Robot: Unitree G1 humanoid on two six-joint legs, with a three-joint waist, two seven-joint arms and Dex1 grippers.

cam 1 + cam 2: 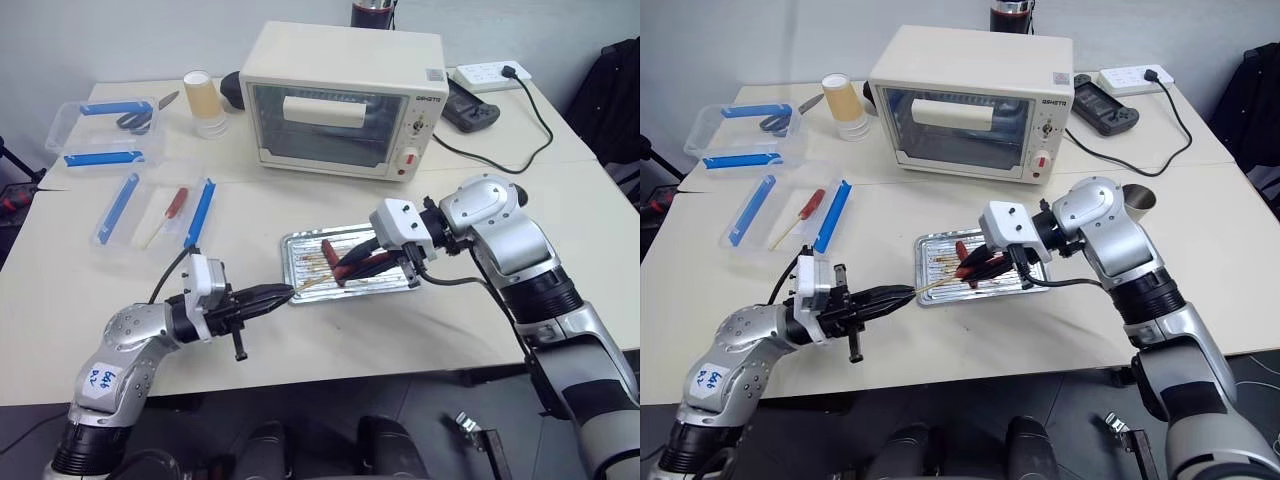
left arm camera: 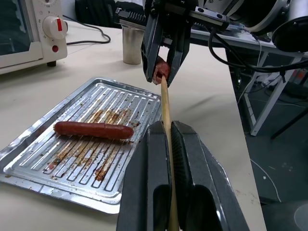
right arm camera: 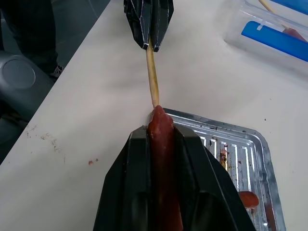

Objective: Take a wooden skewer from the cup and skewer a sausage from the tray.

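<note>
L gripper (image 2: 169, 144): black fingers (image 2: 147, 183) pinched tight on the thin pale tan wooden skewer (image 2: 166, 108), gripper roughly level, held just off the near-left corner of the tray. Skewer runs straight out from the fingers twd the R gripper.

R gripper (image 3: 161, 139): fingers (image 3: 134, 183) narrow, clamped on a small smooth reddish-brown sausage (image 3: 161, 130), one finger each side. Sausage end pokes out past the fingertips. Gripper angled down, hanging over the tray's near side.

Skewer tip meets the exposed sausage end, touching; can't tell how far in, if at all. Skewer + sausage lie about in one line betw. the two grippers, both held above the tabletop (image 1: 330, 330).

Small rectangular shiny silver metal baking tray (image 2: 29, 159), ridged bottom w/ brown grease stains, flat on the cream tabletop in front of the oven. Second look-alike sausage (image 2: 94, 130) lies across the ridges inside the tray, apart from both grippers.

Small plain grey metal cup (image 2: 131, 45) stands upright on the tabletop beyond the tray, behind the R arm, near the oven's knob end.

Cream toaster oven (image 1: 345, 100), glass door shut, at the back centre. Clear plastic cup of tan wooden skewers to its left. Clear plastic boxes w/ blue clips (image 1: 105, 130) at far left; sausage on a wooden skewer lying in the nearer one. White power strip (image 1: 490, 72) w/ black cable at back right.
</note>
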